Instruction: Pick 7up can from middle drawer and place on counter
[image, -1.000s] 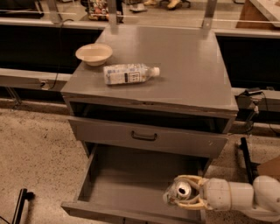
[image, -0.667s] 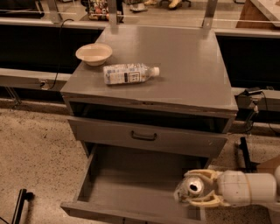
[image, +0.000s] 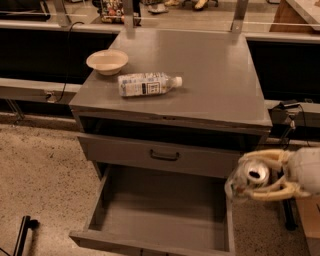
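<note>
silver top facing out, can (image: 255, 173) clamped sideways between both fingers of gripper (image: 246, 177), just right of drawer (image: 160, 215) and about at counter (image: 215, 75) level. raise straight up past the front edge first, then carry left over bare counter, well apart from bottle (image: 147, 84) and bowl (image: 107, 61). tip upright before lowering; let go only once seated.
</note>
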